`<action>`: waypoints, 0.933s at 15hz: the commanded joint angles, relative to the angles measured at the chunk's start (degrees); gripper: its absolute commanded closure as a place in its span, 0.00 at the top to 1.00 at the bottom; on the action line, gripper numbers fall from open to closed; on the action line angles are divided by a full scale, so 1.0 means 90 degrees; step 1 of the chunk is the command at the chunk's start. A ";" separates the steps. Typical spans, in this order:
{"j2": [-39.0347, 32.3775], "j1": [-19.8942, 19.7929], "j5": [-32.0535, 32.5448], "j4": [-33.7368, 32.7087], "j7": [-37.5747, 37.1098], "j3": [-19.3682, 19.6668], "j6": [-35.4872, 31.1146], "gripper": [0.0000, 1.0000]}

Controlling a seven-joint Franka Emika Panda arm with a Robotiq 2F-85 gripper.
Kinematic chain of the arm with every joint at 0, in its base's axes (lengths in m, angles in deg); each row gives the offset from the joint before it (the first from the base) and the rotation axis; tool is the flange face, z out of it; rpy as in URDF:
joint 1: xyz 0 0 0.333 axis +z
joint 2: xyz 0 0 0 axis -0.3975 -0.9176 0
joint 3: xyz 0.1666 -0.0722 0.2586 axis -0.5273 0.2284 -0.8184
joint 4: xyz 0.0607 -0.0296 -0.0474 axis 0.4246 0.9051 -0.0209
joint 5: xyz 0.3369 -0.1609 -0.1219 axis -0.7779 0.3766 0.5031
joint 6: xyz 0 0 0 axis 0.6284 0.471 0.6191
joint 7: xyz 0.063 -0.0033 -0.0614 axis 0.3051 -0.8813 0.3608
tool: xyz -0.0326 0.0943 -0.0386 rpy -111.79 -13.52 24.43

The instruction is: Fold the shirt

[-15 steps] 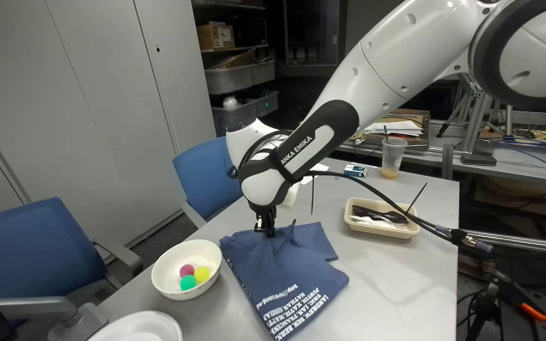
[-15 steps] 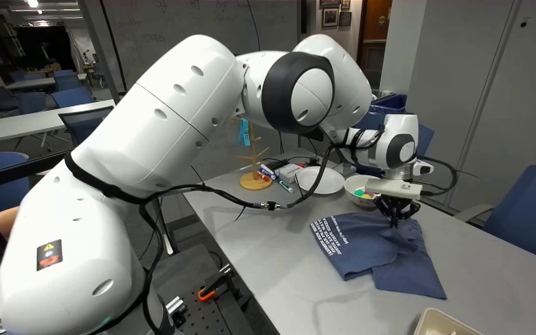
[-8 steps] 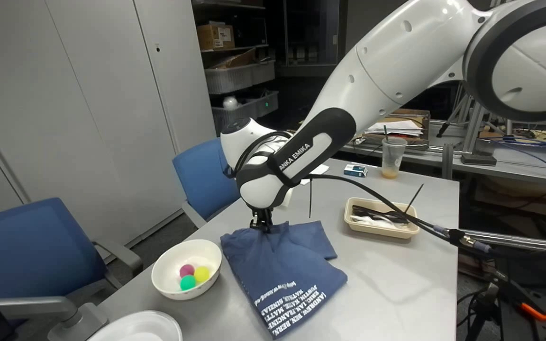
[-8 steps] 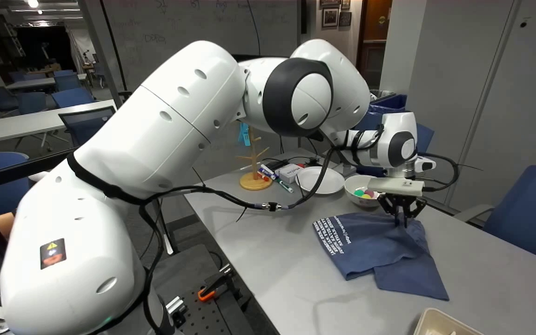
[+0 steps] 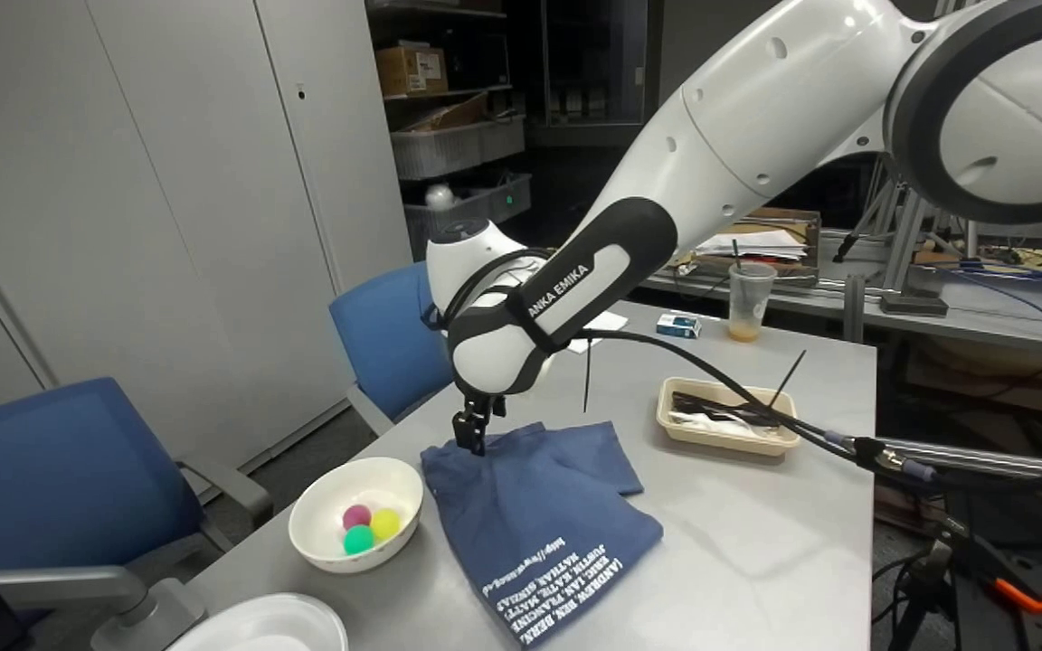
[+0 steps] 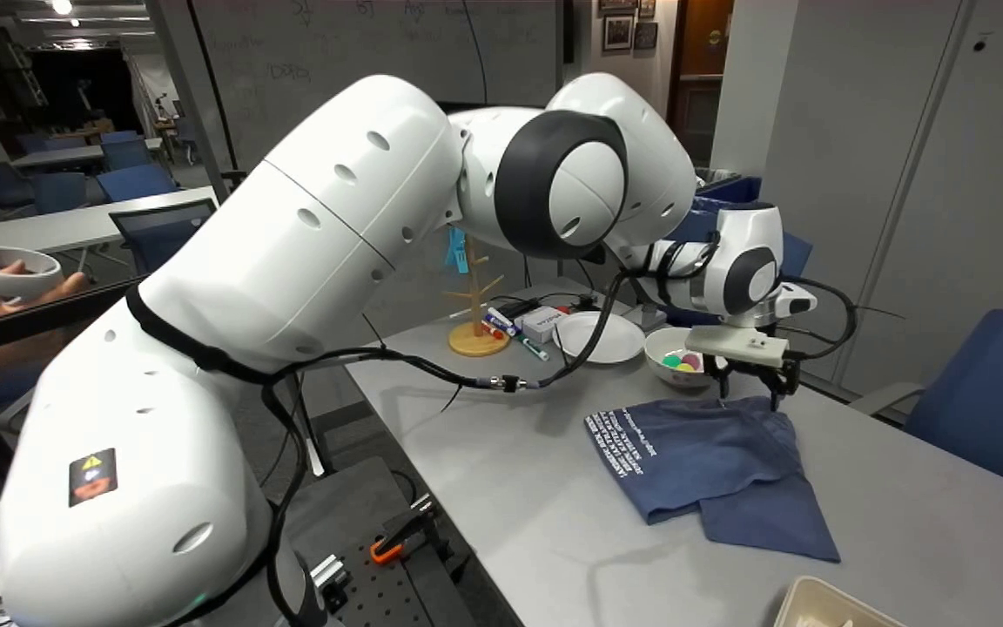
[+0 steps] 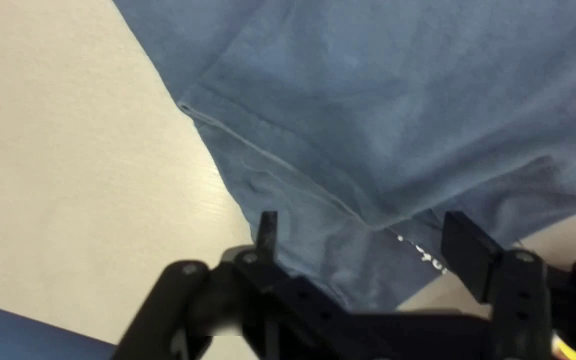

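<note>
- The shirt (image 5: 566, 506) lies folded over on the desk (image 5: 756, 542), one end near the edge by the blue chairs (image 5: 390, 348).
- The gripper (image 7: 362, 222) hangs over that end, its fingers (image 7: 268, 231) apart; whether they touch the shirt, I cannot tell.
- The bowl (image 5: 331, 502) holding three balls (image 5: 359, 540) stands just beside the shirt, near the same edge.
- In an exterior view, the tray (image 5: 720, 438) sits towards the opposite edge, the cup (image 5: 747, 312) near the far one.
</note>
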 commanded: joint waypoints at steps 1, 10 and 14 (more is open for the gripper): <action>0.0503 0.0191 -0.0224 0.0417 -0.0588 -0.0093 -0.0146 1.00; 0.2317 0.0940 -0.0264 0.2357 -0.2399 0.0014 -0.0183 1.00; 0.3222 0.1056 -0.0201 0.3591 -0.2798 -0.0022 -0.0350 1.00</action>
